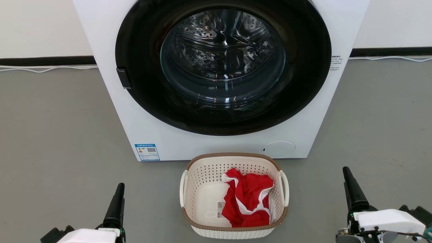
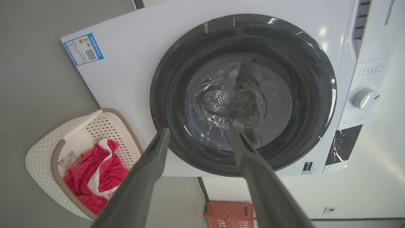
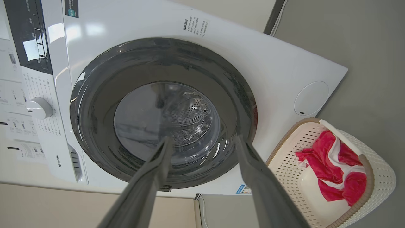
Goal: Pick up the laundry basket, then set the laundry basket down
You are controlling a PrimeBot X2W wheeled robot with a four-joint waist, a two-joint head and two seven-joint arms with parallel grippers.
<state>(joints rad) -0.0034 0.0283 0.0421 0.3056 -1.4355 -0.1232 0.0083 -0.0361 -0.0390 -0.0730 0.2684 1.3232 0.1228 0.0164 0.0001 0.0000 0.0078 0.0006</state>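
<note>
Left tool [image 2: 201, 128]: released, its two dark fingers spread wide with nothing between them. It sits high over the grey floor [image 1: 60, 128]. Its fingers point at the washing machine [image 1: 216, 145], straight toward the round dark door [image 2: 242, 95]. The door is closed and the drum shows through the glass. A blue label [image 1: 147, 152] is on the machine's lower front, ahead of this tool and a little to its right.

Laundry basket [image 1: 206, 175]: upright on the floor between the two tools, ahead of both and well apart from each. From the left tool it lies forward and to the right; from the right tool, forward and to the left. Neither tool touches it. Its back rim is just in front of the machine's base; I cannot tell whether they touch. It has one white loop handle on each side, each facing a tool. Inside lies a crumpled red garment [image 1: 248, 199] with white trim, in the half nearer the right tool. The half nearer the left tool is bare bottom with a small printed tag.

Right tool [image 3: 202, 139]: released, fingers wide apart and gripping nothing. It also sits high and points at the machine's door. A round white flap [image 1: 278, 149] on the machine's lower front lies ahead of this tool and to its left, just beyond the basket.
</note>
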